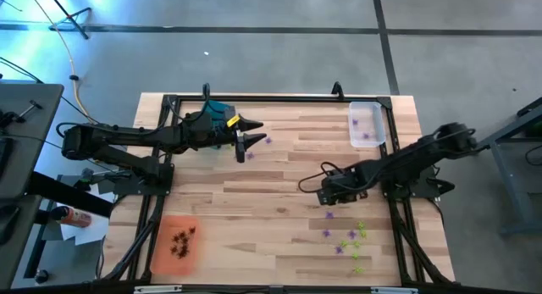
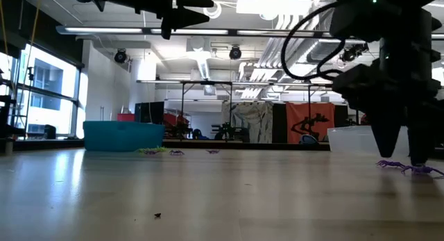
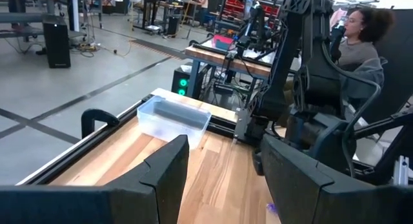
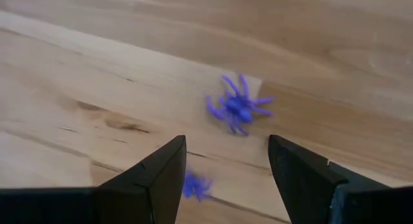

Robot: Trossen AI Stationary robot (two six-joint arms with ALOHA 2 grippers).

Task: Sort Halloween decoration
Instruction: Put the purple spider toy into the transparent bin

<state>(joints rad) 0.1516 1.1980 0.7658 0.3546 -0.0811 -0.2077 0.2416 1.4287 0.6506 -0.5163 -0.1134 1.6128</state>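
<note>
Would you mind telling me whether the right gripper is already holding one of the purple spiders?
No, the right gripper stands open and empty above the table, with a purple spider lying loose on the wood ahead of it.

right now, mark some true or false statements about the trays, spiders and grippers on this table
1. The orange rectangular tray holds dark spiky trinkets. True.
2. The right gripper is shut on a purple plastic spider. False: it is open, the spider lies on the wooden table beyond its fingers.
3. The clear rectangular tray holds lime green trinkets. False: purple ones.
4. The left gripper is open, empty, beside the teal tray. True.
</note>
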